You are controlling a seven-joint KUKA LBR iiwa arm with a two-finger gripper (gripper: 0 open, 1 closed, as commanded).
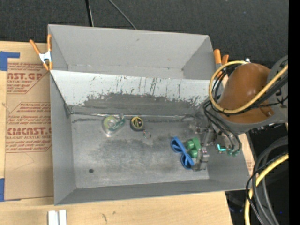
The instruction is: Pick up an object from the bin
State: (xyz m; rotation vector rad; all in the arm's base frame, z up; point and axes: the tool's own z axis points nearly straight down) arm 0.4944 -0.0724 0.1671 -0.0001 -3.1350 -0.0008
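While the gripper point(202, 154) sits low at the right side of the bin point(93, 172), just beside a blue-and-green thing point(182, 149), nothing looks lifted yet; whether it is clenched or released cannot be told. Lifting seemingly remains.

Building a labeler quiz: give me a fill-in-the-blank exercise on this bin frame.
1. In the camera view, the gripper is low at the ____ side of the grey bin.
2. The small object next to it is blue and ____.
3. Near the back wall lie ____ small round things, a clear one and a dark one.

Missing words: right; green; two.
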